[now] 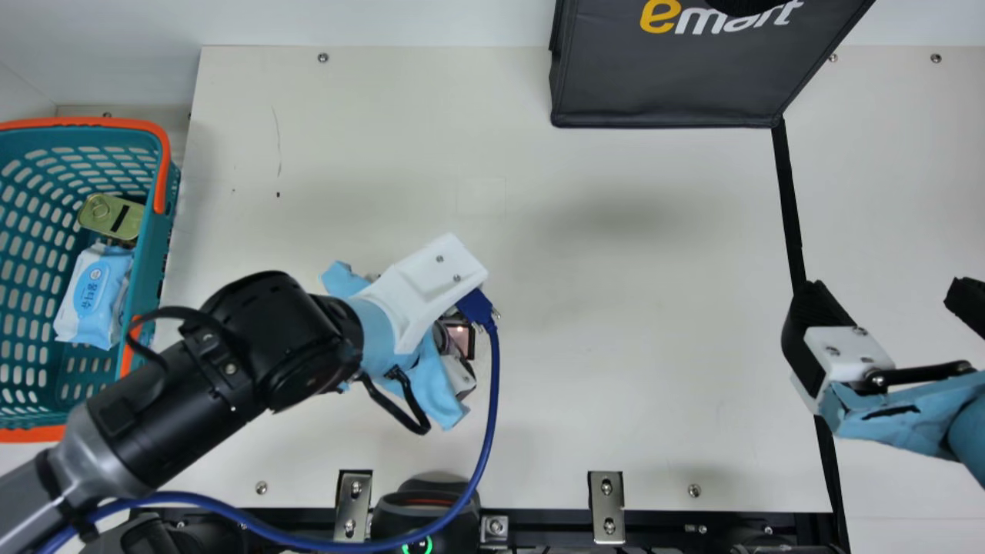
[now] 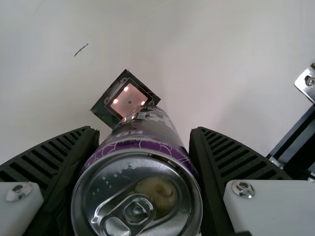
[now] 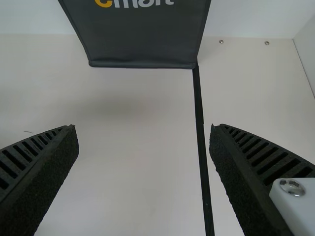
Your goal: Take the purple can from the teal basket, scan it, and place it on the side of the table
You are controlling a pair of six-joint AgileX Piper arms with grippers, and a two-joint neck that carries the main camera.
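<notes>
In the main view my left gripper (image 1: 431, 292) is over the left-centre of the table, its fingers mostly hidden under its white housing. In the left wrist view the purple can (image 2: 140, 147) lies between the fingers of my left gripper (image 2: 142, 152), which is shut on it, with the lid end toward the camera. Beyond the can is a small square scanner (image 2: 129, 98) with a lit pinkish window. The teal basket (image 1: 158, 254) stands at the main view's left. At the right, my right gripper (image 1: 893, 304) is open and empty; its fingers also stand wide apart in the right wrist view (image 3: 142, 142).
A gold tin (image 1: 100, 209) and a blue-white wipes pack (image 1: 92, 296) lie in the basket. A dark bag (image 1: 669, 85) is at the table's far edge. A blue cable (image 1: 492, 400) loops from the left arm. A black strip (image 1: 790, 208) runs down the table's right side.
</notes>
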